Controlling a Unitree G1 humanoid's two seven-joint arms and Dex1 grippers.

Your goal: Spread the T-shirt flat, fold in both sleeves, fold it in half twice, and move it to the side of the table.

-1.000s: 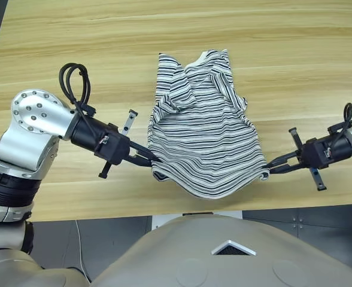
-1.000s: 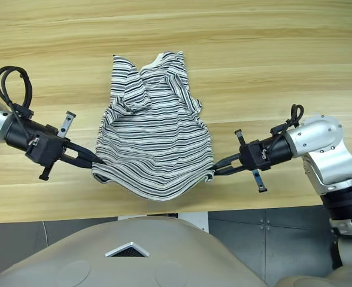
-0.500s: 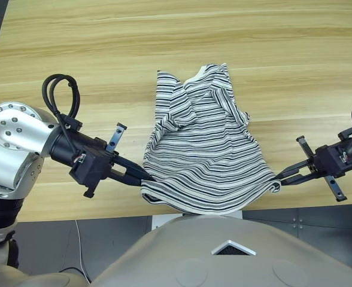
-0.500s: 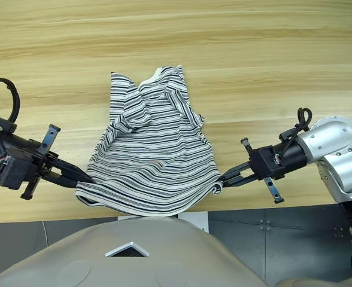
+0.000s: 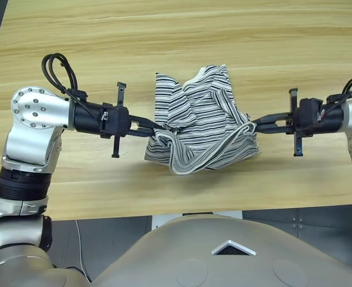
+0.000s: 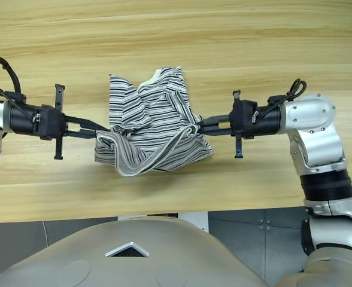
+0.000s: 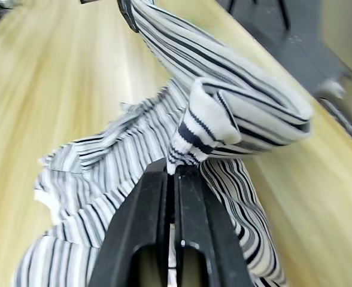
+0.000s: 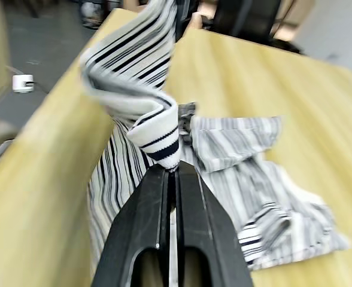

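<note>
A black-and-white striped T-shirt (image 5: 203,128) lies bunched on the wooden table (image 5: 176,36), collar toward the far side. Its hem is lifted off the table and sags in a loop between the two arms. My left gripper (image 5: 154,125) is shut on the hem's left corner, seen close up in the left wrist view (image 7: 175,170). My right gripper (image 5: 252,125) is shut on the hem's right corner, again seen in the right wrist view (image 8: 171,169). Both grippers hold level, at the two sides of the shirt.
The table's near edge (image 5: 182,209) runs just below the shirt. Bare wood stretches to the far side and to both sides of the shirt.
Both grippers have carried the hem away from the table's near edge, toward the collar. The lower part of the shirt now sags folded over the rest.
</note>
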